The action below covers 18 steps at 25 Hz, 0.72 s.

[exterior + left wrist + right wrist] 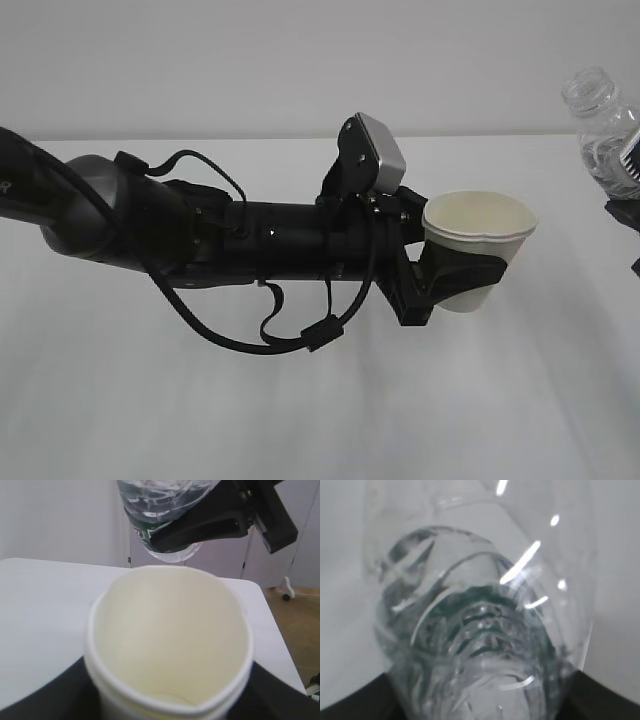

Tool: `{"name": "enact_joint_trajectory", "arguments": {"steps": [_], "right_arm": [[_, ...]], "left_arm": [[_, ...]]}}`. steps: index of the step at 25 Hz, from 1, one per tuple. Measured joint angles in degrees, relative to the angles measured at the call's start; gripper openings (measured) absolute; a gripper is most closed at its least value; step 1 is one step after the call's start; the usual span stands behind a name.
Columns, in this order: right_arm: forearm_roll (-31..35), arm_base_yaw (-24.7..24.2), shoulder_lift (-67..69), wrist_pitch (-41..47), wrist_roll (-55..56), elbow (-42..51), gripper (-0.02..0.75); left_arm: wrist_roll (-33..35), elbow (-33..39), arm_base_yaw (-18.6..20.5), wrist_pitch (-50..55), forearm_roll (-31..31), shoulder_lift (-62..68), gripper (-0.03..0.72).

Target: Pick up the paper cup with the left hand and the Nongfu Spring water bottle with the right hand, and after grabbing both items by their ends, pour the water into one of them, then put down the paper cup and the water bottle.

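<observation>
White paper cup (480, 235), cream inside; clear bottle (603, 125), green label.

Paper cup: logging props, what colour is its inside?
Cream inside the paper cup, clearest in the left wrist view.

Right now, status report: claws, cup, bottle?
Left claw shut on paper cup, cup upright, raised. Right claw shut on water bottle. Nothing between them.

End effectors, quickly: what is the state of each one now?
Left end effector: closed on the paper cup.
Right end effector: closed on the water bottle.
</observation>
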Motion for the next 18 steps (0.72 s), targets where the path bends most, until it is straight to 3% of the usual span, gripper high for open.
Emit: {"name": "enact_joint_trajectory", "arguments": {"steps": [18], "right_arm": [[-12.35, 0.0, 0.0, 1.44, 0.0, 0.0, 0.412]], "left_arm": [[-0.58, 0.0, 0.0, -2.54, -0.34, 0.23, 0.447]]}}
